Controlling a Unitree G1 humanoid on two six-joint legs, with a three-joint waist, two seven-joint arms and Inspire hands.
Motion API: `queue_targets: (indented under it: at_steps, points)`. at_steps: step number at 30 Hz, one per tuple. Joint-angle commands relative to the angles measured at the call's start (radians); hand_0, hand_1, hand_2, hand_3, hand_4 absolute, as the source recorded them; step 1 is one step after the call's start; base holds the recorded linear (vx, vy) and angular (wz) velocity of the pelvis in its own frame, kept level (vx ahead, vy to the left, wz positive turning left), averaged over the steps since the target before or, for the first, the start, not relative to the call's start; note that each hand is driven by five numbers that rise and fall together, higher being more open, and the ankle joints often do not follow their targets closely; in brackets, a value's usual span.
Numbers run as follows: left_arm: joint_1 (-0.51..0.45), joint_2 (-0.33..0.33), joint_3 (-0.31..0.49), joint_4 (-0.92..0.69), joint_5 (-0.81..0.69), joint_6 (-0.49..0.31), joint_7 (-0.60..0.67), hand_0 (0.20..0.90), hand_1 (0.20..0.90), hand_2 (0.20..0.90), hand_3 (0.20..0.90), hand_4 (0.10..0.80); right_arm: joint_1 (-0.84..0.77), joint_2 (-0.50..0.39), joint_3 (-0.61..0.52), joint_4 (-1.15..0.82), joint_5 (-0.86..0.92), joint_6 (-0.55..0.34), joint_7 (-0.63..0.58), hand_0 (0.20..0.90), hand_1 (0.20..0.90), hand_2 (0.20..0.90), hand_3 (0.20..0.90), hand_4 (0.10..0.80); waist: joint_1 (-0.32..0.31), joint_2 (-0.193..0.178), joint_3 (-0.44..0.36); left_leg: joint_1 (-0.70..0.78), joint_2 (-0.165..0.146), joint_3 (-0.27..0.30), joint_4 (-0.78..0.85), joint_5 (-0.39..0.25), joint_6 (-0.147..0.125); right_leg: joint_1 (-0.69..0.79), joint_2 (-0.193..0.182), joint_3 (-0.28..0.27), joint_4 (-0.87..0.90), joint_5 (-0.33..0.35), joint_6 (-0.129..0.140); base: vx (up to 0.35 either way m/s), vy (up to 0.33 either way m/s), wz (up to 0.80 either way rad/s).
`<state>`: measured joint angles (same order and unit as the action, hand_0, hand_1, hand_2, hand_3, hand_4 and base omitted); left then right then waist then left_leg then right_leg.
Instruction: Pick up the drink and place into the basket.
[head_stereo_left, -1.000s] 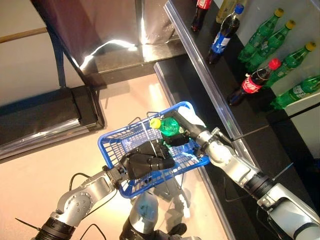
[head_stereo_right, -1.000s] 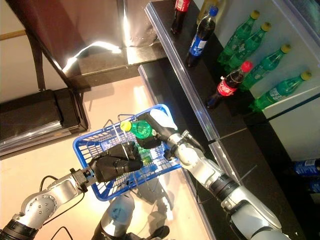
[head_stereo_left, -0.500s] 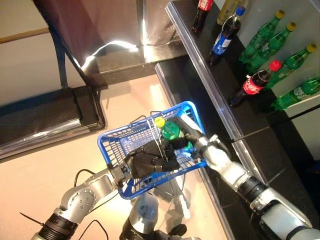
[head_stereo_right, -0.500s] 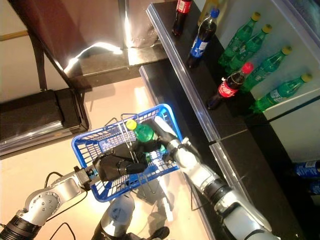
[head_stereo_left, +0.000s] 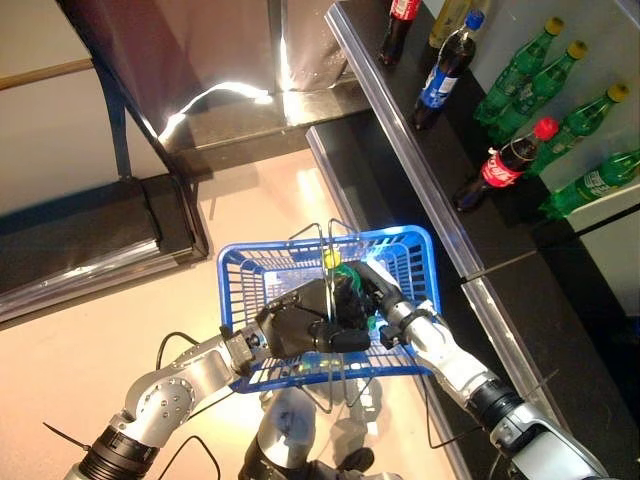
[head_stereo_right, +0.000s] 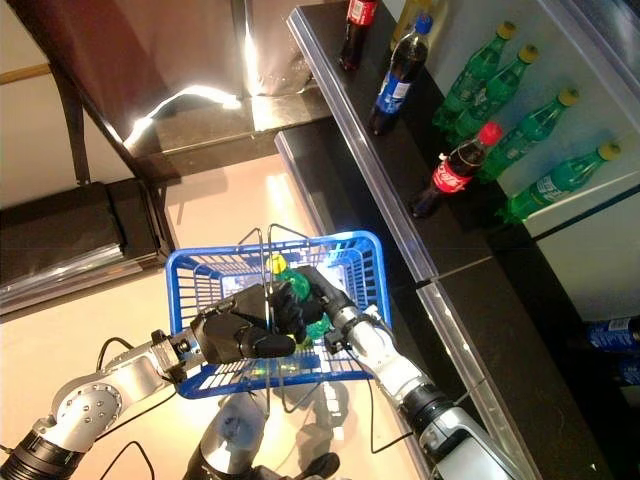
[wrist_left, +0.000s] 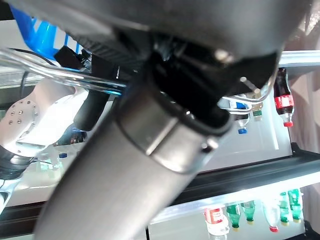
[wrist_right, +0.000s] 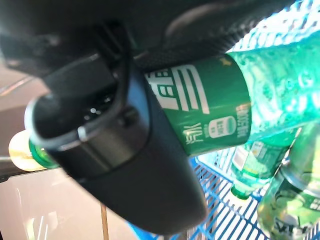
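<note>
My right hand (wrist_right: 100, 125): it is curled around the green bottle (wrist_right: 210, 110) and holds it tight. It reaches into the basket from the right side.
My left hand (head_stereo_left: 300, 325): its dark fingers are curled around the thin wire handles (head_stereo_left: 325, 245) of the basket, near the middle of it.
Green bottle: this is the drink. It has a yellow cap (head_stereo_left: 331, 260) and sits low inside the basket, just past my left hand. The cap points to the far side.
Label on the bottle: a green band with big white marks and a small white patch. I cannot read the words.
Basket (head_stereo_left: 240, 275): blue plastic with open bars, held up over the pale floor (head_stereo_left: 60, 350). My right wrist view shows more green bottles (wrist_right: 260, 165) already lying in its bottom.
Shelf (head_stereo_left: 400, 110): long, dark and shiny, on the right, close beside the basket.
Bottles on the shelf: four green bottles with yellow caps (head_stereo_left: 545, 60), one dark cola bottle with a red cap (head_stereo_left: 500, 165) near them, one dark bottle with a blue cap and blue label (head_stereo_left: 445, 65) farther off, and one more dark bottle with a red label (head_stereo_left: 398, 22) at the far end.
Writing on those bottles: too small to read.
Dark shelf unit: raised above the floor, to the far left of the basket.
</note>
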<state>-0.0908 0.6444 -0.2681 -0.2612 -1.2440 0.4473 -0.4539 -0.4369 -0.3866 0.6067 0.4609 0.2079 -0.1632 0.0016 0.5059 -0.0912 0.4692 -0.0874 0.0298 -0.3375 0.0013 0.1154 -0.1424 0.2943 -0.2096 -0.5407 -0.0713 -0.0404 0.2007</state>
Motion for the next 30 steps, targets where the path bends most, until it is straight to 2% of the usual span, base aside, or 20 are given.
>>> queue_targets:
  at_steps: [1, 5, 12, 20, 30]
  points:
    - [-0.116, -0.219, -0.038, -0.267, -0.202, -0.133, -0.274, 0.3, 0.3, 0.3, 0.2, 0.1, 0.014, 0.045, 0.057, 0.009, -0.021, -0.164, -0.021, 0.3, 0.3, 0.3, 0.2, 0.1, -0.023, 0.013, -0.393, 0.098, 0.045, -0.038, -0.086, -0.036, 0.012, -0.02, 0.009, -0.002, 0.094, -0.041, -0.058, 0.0, 0.0, 0.0]
    - [-0.119, -0.217, -0.039, -0.27, -0.201, -0.127, -0.278, 0.3, 0.3, 0.3, 0.2, 0.1, -0.03, 0.018, 0.096, -0.015, -0.166, -0.167, -0.056, 0.3, 0.3, 0.3, 0.2, 0.1, -0.018, 0.009, -0.393, 0.099, 0.045, -0.04, -0.086, -0.037, 0.01, -0.017, 0.01, -0.005, 0.092, -0.041, -0.059, 0.0, 0.0, 0.0]
    - [-0.125, -0.212, -0.053, -0.265, -0.204, -0.135, -0.297, 0.3, 0.3, 0.3, 0.2, 0.1, -0.124, -0.018, 0.195, -0.073, -0.349, -0.083, -0.104, 0.3, 0.3, 0.3, 0.2, 0.1, -0.005, 0.003, -0.393, 0.096, 0.044, -0.051, -0.086, -0.036, 0.007, -0.015, 0.012, -0.009, 0.089, -0.041, -0.06, 0.0, 0.0, 0.0]
    - [-0.147, -0.213, -0.078, -0.255, -0.219, -0.128, -0.306, 0.3, 0.3, 0.3, 0.2, 0.1, -0.214, -0.011, 0.272, -0.032, -0.549, -0.007, -0.135, 0.3, 0.3, 0.3, 0.2, 0.1, 0.013, -0.006, -0.396, 0.094, 0.041, -0.063, -0.086, -0.036, 0.007, -0.012, 0.017, -0.017, 0.082, -0.037, -0.061, 0.0, 0.0, 0.0]
    - [-0.173, -0.221, -0.106, -0.258, -0.218, -0.12, -0.331, 0.3, 0.3, 0.3, 0.2, 0.1, -0.253, 0.02, 0.323, 0.018, -0.604, 0.004, -0.142, 0.3, 0.3, 0.3, 0.2, 0.1, 0.027, -0.01, -0.397, 0.087, 0.038, -0.074, -0.086, -0.034, 0.007, -0.013, 0.021, -0.025, 0.077, -0.033, -0.062, -0.006, 0.002, 0.02]
